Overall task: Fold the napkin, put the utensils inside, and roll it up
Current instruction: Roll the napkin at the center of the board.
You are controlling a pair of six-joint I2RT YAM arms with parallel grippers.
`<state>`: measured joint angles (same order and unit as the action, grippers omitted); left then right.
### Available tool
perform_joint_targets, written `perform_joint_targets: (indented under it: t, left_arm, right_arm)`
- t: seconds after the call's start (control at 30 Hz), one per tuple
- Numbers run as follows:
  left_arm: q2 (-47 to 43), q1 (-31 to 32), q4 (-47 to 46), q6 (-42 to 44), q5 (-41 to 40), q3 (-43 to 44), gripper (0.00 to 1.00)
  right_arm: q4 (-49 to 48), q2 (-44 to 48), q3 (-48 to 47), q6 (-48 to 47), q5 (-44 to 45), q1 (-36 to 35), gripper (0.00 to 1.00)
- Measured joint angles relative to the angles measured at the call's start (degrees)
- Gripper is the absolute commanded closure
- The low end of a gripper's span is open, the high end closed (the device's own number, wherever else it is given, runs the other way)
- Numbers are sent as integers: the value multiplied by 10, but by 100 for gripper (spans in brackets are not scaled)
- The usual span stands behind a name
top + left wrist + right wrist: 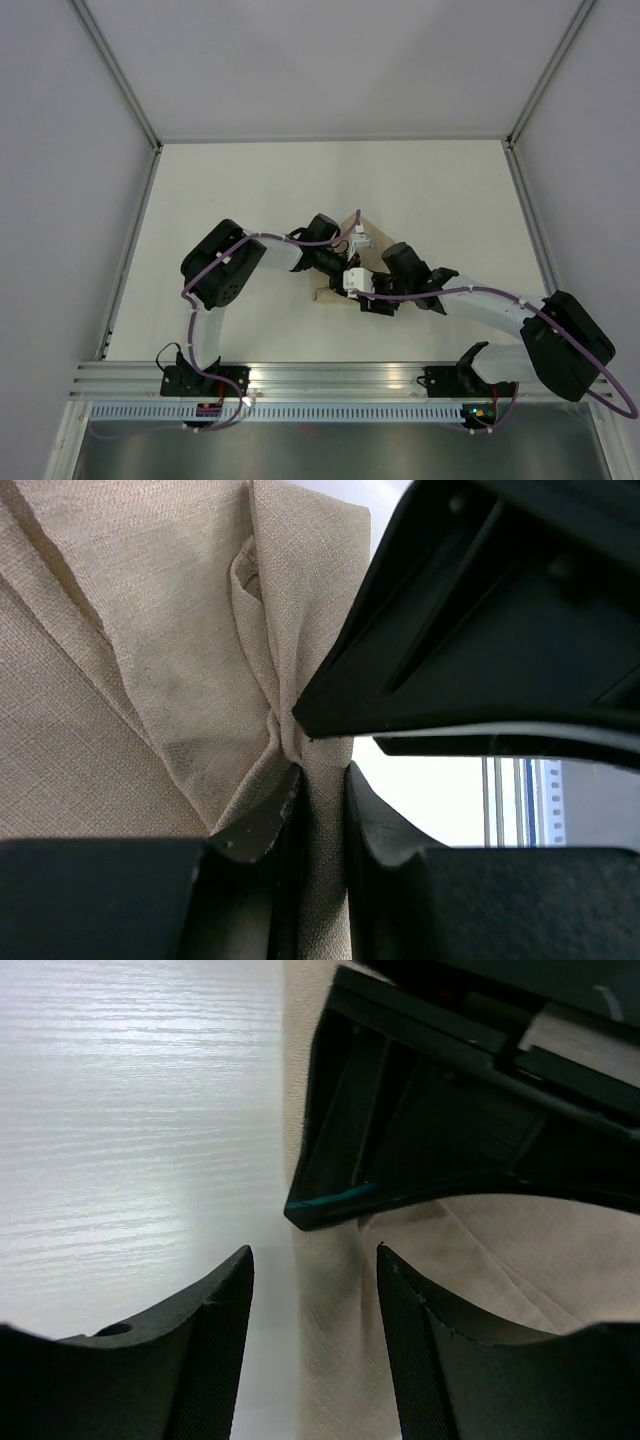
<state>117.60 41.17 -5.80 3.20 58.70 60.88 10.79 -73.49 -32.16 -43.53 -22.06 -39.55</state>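
The beige napkin [352, 228] lies folded at the table's middle, mostly hidden under both grippers. My left gripper [343, 262] is shut on a raised fold of the napkin [150, 660], with cloth pinched between its fingertips [322, 780]. My right gripper [363, 292] is open and empty. In the right wrist view it [315, 1260] hangs over the napkin's [500, 1250] left edge, just below the left gripper's black fingers. A thin green strip [330, 1198] shows along those fingers; I cannot tell whether it is the fork. In the top view, what is likely the fork's handle sticks out from under the left gripper at the napkin's left side.
The white table [250, 190] is walled by grey panels on the left, back and right. An aluminium rail [330, 375] with both arm bases runs along the near edge. The two grippers are very close together.
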Motion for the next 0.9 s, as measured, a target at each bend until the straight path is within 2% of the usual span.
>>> perform_joint_targets:
  t: [0.27,0.4,0.47,0.5,0.53,0.57,0.63,0.67,0.7,0.77,0.9]
  left_arm:
    - [0,0,0,0,0,0,98]
    - [0,0,1,0,2,0,98]
    - [0,0,1,0,2,0,98]
    - [0,0,1,0,2,0,98]
    - [0,0,2,0,2,0,97]
    - [0,0,4,0,3,0,91]
    - [-1,-1,5,0,3,-1,83]
    - [-2,-1,5,0,2,-2,70]
    - [-4,-1,4,0,0,-3,65]
    - [-10,-5,-3,-7,-3,-12,55]
    - [-42,-16,-24,-33,-20,-43,47]
  right_arm:
    - [-9,-39,-2,-3,27,-19,50]
    - [-19,-58,-9,-5,31,-19,58]
    - [-23,-63,-12,-5,31,-19,65]
    - [-24,-65,-13,-5,31,-19,76]
    - [-24,-67,-14,-8,32,-19,80]
    - [-22,-70,-17,-8,32,-19,87]
    - [-17,-74,-22,-9,33,-19,92]
    - [-13,-76,-25,-9,33,-19,95]
    - [-10,-78,-28,-9,32,-19,99]
    - [-3,-84,-34,-10,28,-19,100]
    - [12,-105,-56,-18,16,-15,100]
